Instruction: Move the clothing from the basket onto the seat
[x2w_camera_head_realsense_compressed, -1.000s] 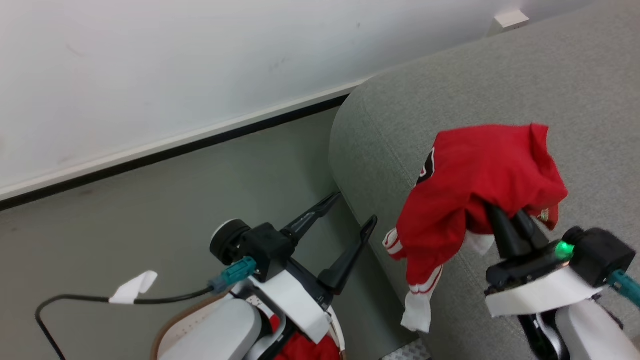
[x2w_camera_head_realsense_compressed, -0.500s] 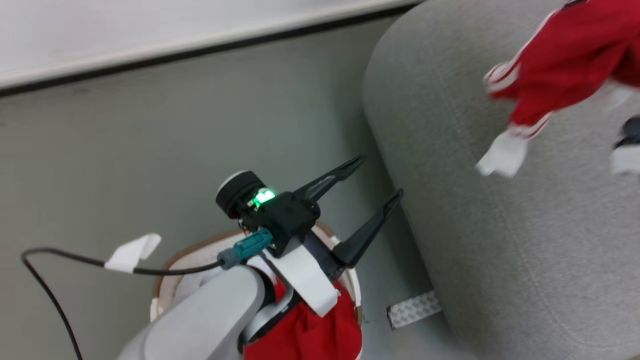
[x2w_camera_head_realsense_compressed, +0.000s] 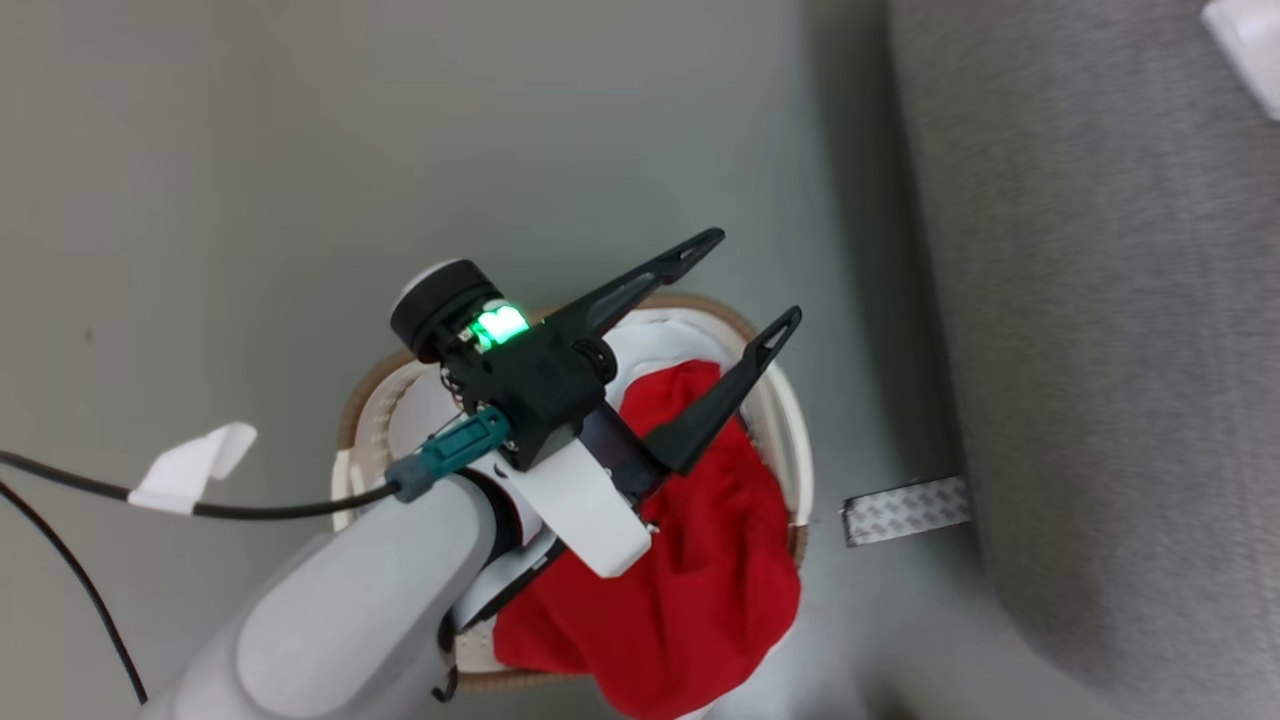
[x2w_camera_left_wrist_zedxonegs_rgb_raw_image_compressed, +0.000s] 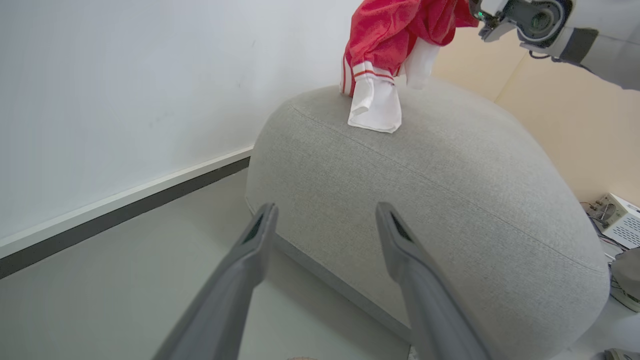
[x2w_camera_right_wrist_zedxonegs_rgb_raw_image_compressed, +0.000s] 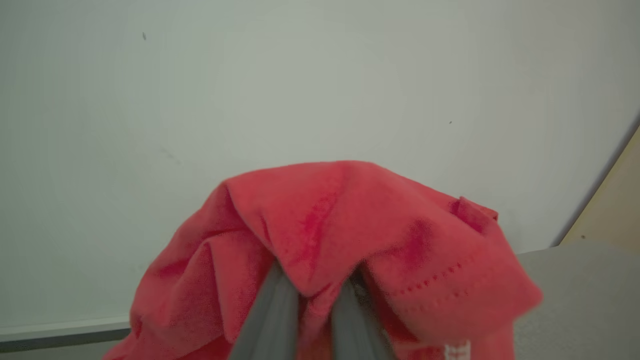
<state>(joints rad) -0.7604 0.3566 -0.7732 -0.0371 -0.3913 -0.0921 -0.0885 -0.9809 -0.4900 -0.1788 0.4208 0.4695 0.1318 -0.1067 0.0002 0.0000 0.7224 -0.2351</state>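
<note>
The white basket (x2w_camera_head_realsense_compressed: 792, 430) with its brown rim stands on the floor beside the light-grey seat (x2w_camera_head_realsense_compressed: 1100, 350). Red clothing (x2w_camera_head_realsense_compressed: 700, 590) fills the basket and spills over its near edge. My left gripper (x2w_camera_head_realsense_compressed: 755, 278) hovers open above the basket with nothing between its fingers. In the left wrist view these fingers (x2w_camera_left_wrist_zedxonegs_rgb_raw_image_compressed: 255, 240) point at the seat (x2w_camera_left_wrist_zedxonegs_rgb_raw_image_compressed: 450, 200). Above the seat hangs a second red garment (x2w_camera_left_wrist_zedxonegs_rgb_raw_image_compressed: 395, 30), its white cuff (x2w_camera_left_wrist_zedxonegs_rgb_raw_image_compressed: 375, 107) touching the seat top. My right gripper (x2w_camera_right_wrist_zedxonegs_rgb_raw_image_compressed: 310, 287) is shut on this garment (x2w_camera_right_wrist_zedxonegs_rgb_raw_image_compressed: 340, 215), which drapes over its fingers.
A silver tape strip (x2w_camera_head_realsense_compressed: 905, 508) lies on the floor between basket and seat. A black cable with a white tag (x2w_camera_head_realsense_compressed: 190, 470) trails left of my arm. A white wall with a dark baseboard (x2w_camera_left_wrist_zedxonegs_rgb_raw_image_compressed: 125, 210) runs behind the seat. A white box (x2w_camera_left_wrist_zedxonegs_rgb_raw_image_compressed: 617, 220) sits beyond it.
The head camera has swung down towards the basket, so the held garment and right gripper have left that view. The left gripper stays open over the basket.
</note>
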